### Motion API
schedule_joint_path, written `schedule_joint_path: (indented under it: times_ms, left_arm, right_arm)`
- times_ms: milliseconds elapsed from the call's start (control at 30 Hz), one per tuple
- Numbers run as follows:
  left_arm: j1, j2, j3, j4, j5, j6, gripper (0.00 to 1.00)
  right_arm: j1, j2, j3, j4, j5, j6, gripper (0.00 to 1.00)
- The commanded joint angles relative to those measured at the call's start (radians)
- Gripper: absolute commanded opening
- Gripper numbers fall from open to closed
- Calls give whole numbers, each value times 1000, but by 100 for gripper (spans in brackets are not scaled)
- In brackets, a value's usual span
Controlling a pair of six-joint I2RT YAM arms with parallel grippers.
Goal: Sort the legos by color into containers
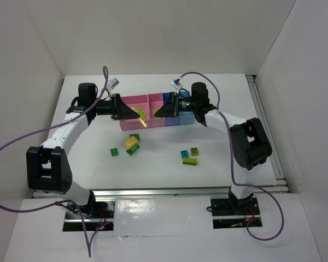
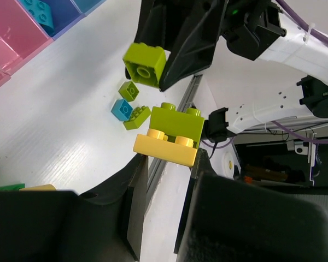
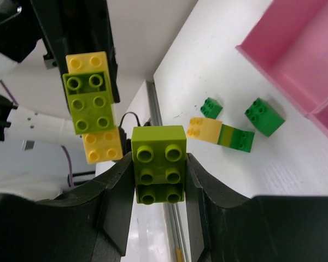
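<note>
Both arms are raised over the table, and their grippers face each other just in front of the row of containers.

Left gripper: I find it pinching a yellow brick by its sides. A lime block is stacked on that brick's studs. The stack is clear of the table.

Right gripper: it is clamped on a lime brick with both fingers pressed against its flanks. This brick is also off the table. In the left wrist view it hangs just beside the left gripper's stack, with a gap between them.

Containers: from left to right I see two pink bins, one blue-violet and one light blue. A cyan brick lies in the blue-violet bin.

Loose legos on the table, in front of the bins:
- Left group: two dark green bricks and a yellow-and-green joined piece, all near one another.
- Right group: a second cyan brick with two small lime bricks close by. One appears to touch it, but I cannot tell for certain.

The two groups lie well apart.
</note>
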Motion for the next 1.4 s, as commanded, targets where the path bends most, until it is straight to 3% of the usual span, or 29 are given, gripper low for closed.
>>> schedule_joint_path:
  times_ms: [0, 133, 300, 467, 600, 767, 900, 933, 1000, 1067, 1167, 1267, 1300, 1367]
  left_arm:
    - [2, 17, 22, 31, 48, -12, 0]
    - [12, 17, 22, 18, 34, -12, 0]
    - [21, 49, 42, -38, -71, -21, 0]
    - [32, 49, 42, -71, -137, -34, 0]
    - [52, 49, 51, -105, -196, -43, 0]
    - [52, 40, 51, -116, -205, -43, 0]
    - [52, 40, 51, -125, -205, -34, 0]
    - [52, 40, 51, -125, -205, -34, 0]
    - [52, 29, 51, -134, -205, -24, 0]
    - [52, 29, 51, -134, -205, -14, 0]
    - [52, 29, 51, -145, -196, -4, 0]
    - [52, 29, 51, -154, -170, 20, 0]
    - [52, 29, 51, -154, -159, 20, 0]
    - [52, 20, 51, -140, -115, 29, 0]
  right_arm:
    - [7, -39, 7, 75, 63, 32, 12]
    - [7, -29, 50, -50, 164, -28, 12]
    - [19, 23, 291, -509, 460, -249, 12]
    - [19, 148, 464, -676, 653, -286, 13]
    - [48, 288, 692, -839, 744, -361, 13]
    - [73, 391, 783, -864, 781, -387, 16]
    - [84, 431, 840, -873, 781, -387, 43]
    - [84, 442, 851, -873, 781, -399, 54]
    - [84, 425, 851, -861, 793, -399, 65]
    - [93, 400, 828, -836, 793, -399, 70]
    - [93, 345, 805, -827, 793, -399, 68]
    - [93, 276, 742, -806, 752, -399, 53]
    - [79, 223, 709, -784, 676, -399, 46]
    - [62, 157, 558, -662, 560, -387, 42]
